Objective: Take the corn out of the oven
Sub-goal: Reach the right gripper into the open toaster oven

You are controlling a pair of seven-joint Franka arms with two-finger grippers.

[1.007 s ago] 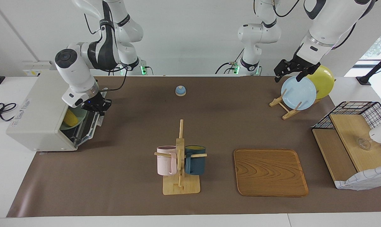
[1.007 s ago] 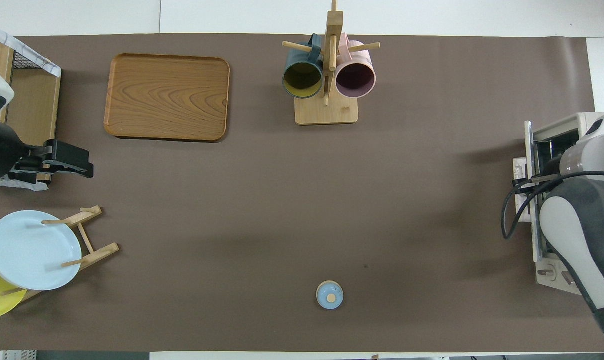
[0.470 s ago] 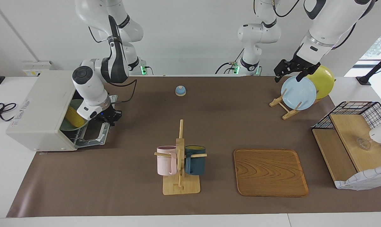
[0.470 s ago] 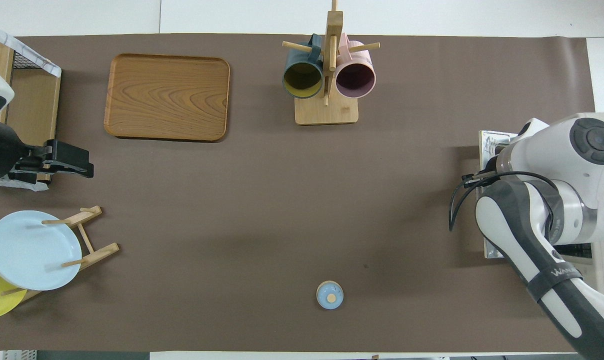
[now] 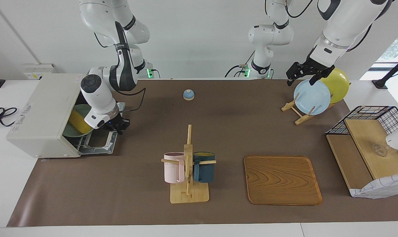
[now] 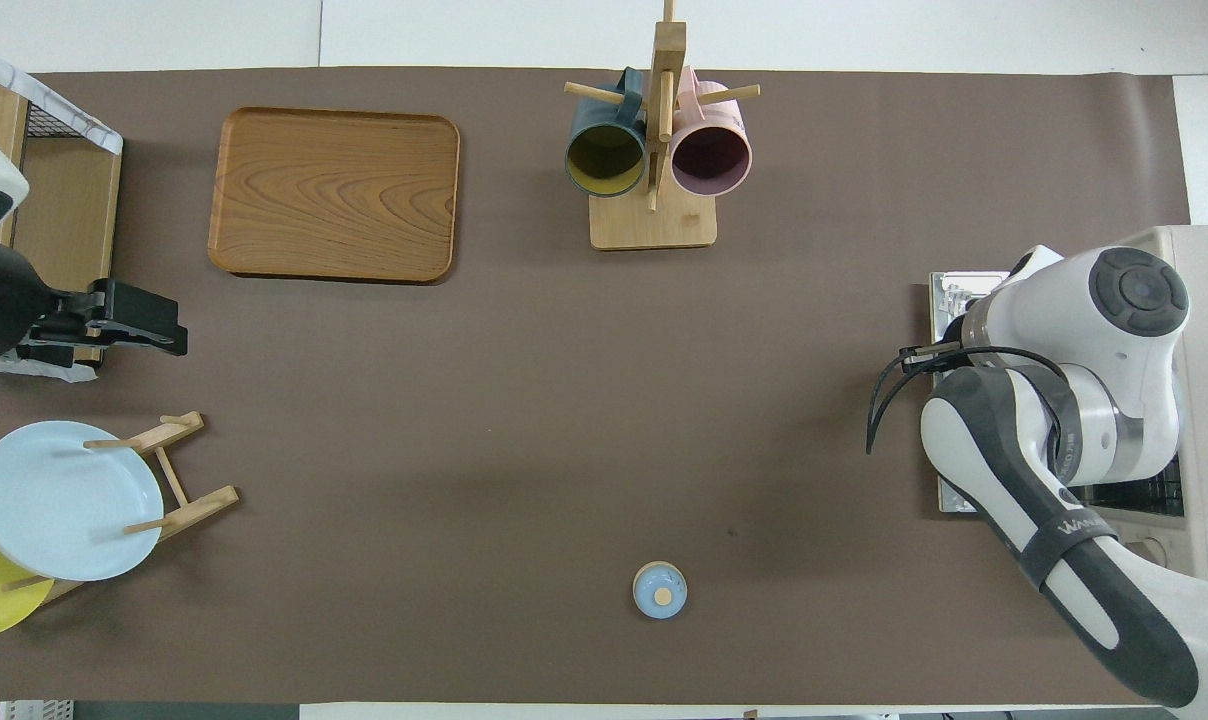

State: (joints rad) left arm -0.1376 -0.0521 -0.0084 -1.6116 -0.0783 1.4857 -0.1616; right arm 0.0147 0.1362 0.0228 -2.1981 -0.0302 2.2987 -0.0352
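The off-white oven [image 5: 44, 115] stands at the right arm's end of the table with its door [image 5: 98, 143] folded down flat. Inside, the yellow corn [image 5: 75, 121] lies on a green dish on the rack. My right gripper [image 5: 117, 125] is at the door's outer edge, shut and holding nothing. In the overhead view the right arm's wrist covers that gripper and the oven's [image 6: 1204, 290] inside. My left gripper [image 5: 301, 75] waits open above the plate rack, holding nothing.
A wooden mug rack [image 5: 188, 164] with a pink and a dark blue mug stands mid-table, beside a wooden tray [image 5: 282, 180]. A small blue knobbed lid [image 5: 188, 94] lies near the robots. The plate rack [image 5: 299, 112] holds a pale blue and a yellow plate. A wire shelf [image 5: 367, 148] stands at the left arm's end.
My right gripper has swung out and down from the oven's mouth, and the door has come from partly open to flat. The left arm has not moved.
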